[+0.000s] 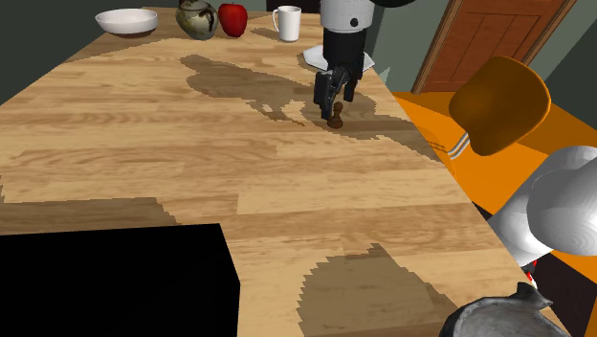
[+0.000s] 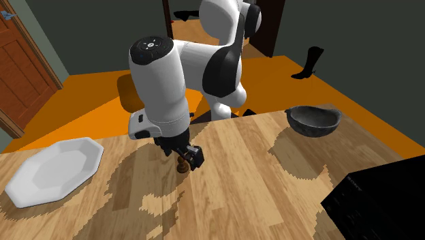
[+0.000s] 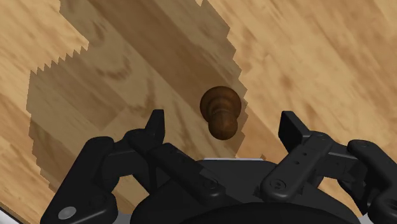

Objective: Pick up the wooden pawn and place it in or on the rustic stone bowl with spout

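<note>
Bright, even light, seemingly from above. Jagged, stair-stepped shadows blotch table (image 1: 124,153); one patch lies under gripper (image 1: 334,99), edges hard.

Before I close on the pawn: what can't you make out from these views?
Pawn: in the second exterior view, mostly hidden behind the tool.
Grey bowl: in the shoulder view, cut off by the bottom edge.
White plate: in the shoulder view, largely behind the arm.
Table: in the shoulder view, its near corner is covered by a black area.
</note>
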Available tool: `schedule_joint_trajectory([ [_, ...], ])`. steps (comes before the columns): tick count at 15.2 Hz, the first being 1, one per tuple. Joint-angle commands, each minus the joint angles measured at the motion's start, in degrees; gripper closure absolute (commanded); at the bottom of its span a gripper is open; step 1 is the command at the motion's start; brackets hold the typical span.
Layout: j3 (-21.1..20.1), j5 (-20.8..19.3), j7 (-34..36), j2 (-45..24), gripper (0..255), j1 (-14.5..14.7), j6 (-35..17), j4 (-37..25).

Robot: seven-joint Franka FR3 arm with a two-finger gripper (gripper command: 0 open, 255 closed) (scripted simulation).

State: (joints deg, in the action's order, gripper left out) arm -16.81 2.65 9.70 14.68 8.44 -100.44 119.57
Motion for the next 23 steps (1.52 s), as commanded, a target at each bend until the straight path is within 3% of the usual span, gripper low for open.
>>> schedule_joint_trajectory([
  [1,0.0,0.0,0.0,0.0,0,0.0,-0.2,0.2],
  [5,0.0,0.0,0.0,0.0,0,0.0,-0.2,0.2],
  [6,0.0,0.0,0.0,0.0,255,0.0,-0.2,0.2],
  [15,0.0,0.0,0.0,0.0,255,0.0,-0.2,0.2],
  [23,0.3,-0.1,-0.1,0.1,255,-0.1,6.0,-5.9],
])
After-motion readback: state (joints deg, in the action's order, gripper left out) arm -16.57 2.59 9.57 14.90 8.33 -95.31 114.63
